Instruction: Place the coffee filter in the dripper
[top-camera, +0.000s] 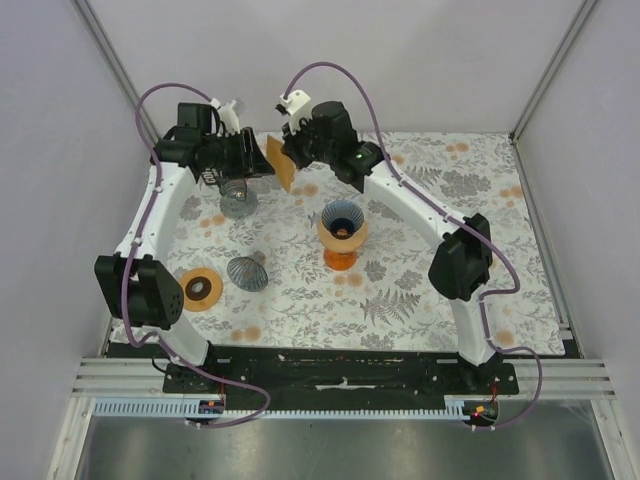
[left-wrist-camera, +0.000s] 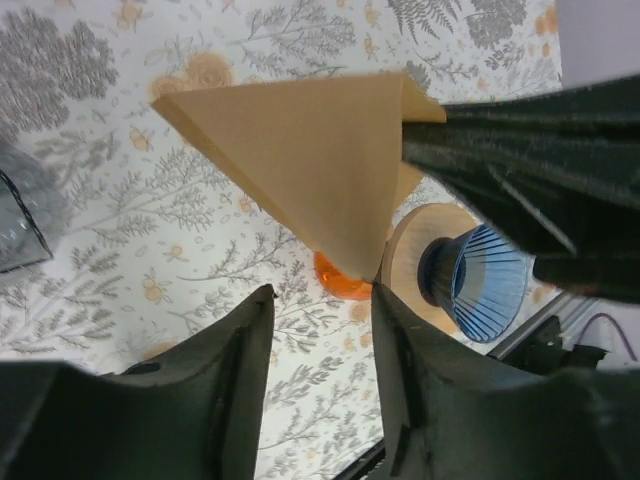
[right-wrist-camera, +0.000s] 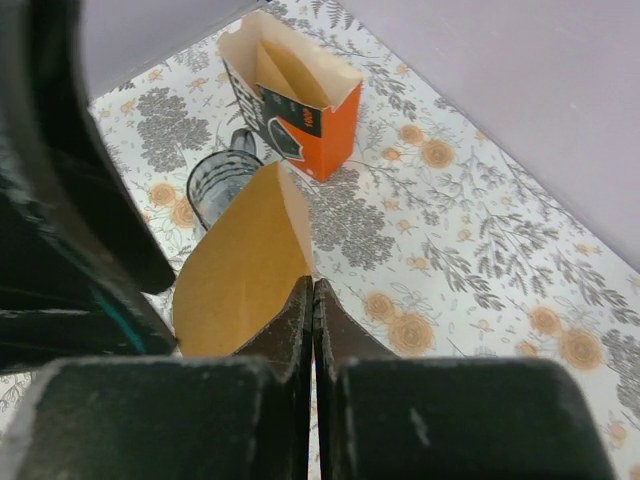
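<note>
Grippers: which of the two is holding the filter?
The right gripper, shut on the filter. The left gripper is open and grips nothing.

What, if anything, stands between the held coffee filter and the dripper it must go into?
Nothing visible does. The coffee filter, pinched in the right gripper, hangs above the table. Only tablecloth lies between it and the open-mouthed dripper. The left gripper, open, sits on the filter's other side.
</note>
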